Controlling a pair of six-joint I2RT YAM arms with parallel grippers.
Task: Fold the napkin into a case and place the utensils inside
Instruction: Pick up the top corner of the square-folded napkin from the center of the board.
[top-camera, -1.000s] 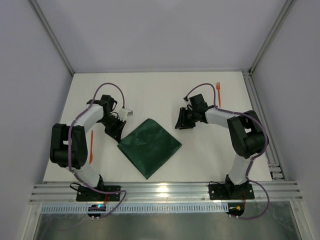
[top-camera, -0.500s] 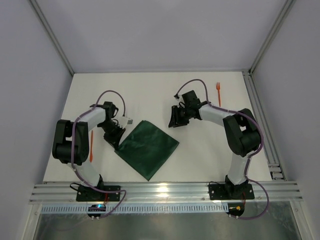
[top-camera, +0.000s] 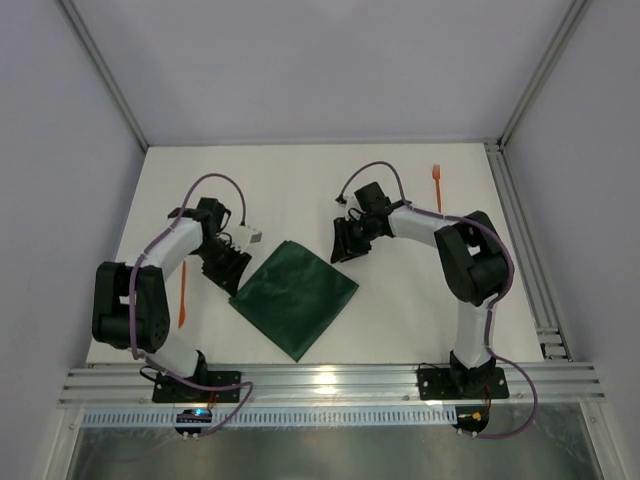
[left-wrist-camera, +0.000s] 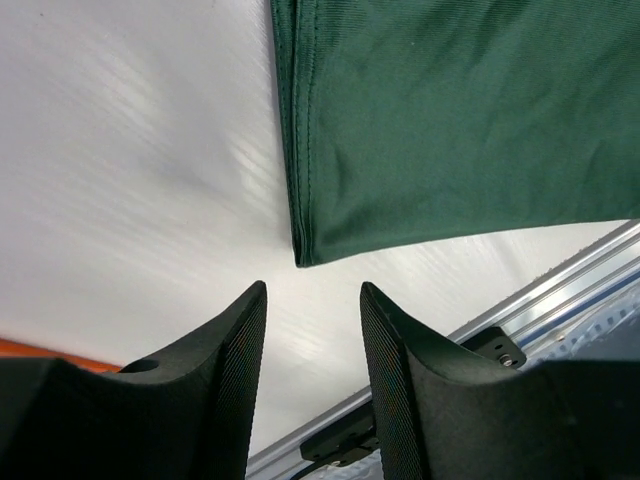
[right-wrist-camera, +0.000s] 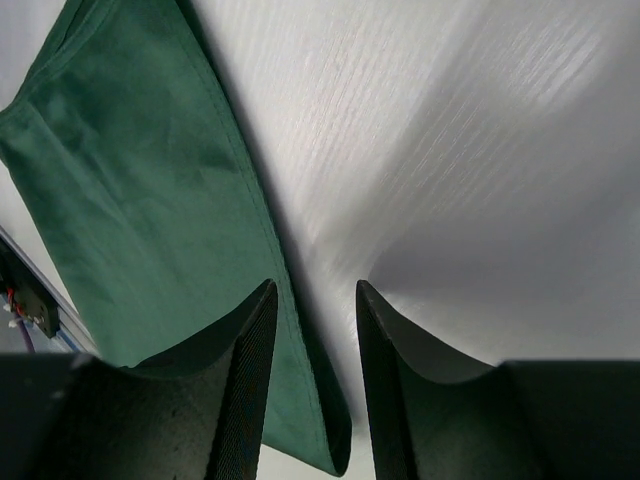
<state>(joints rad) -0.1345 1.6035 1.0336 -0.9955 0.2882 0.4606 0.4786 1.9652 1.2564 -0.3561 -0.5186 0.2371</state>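
The dark green napkin (top-camera: 294, 296) lies flat on the white table as a diamond. My left gripper (top-camera: 231, 272) is open just off its left corner; in the left wrist view that corner (left-wrist-camera: 305, 255) lies just beyond my fingertips (left-wrist-camera: 250, 300). My right gripper (top-camera: 343, 248) is open over the napkin's upper right edge; the hem (right-wrist-camera: 255, 230) runs between the jaws in the right wrist view. One orange utensil (top-camera: 182, 296) lies inside the bend of my left arm. The orange fork (top-camera: 437, 186) lies at the back right.
An aluminium rail (top-camera: 320, 384) runs along the table's near edge and shows in the left wrist view (left-wrist-camera: 560, 290). Another rail (top-camera: 520, 240) borders the right side. Grey walls enclose the table.
My right gripper has moved left to the napkin's upper right edge. My left gripper has shifted slightly at the left corner. The napkin has slid a little to the left.
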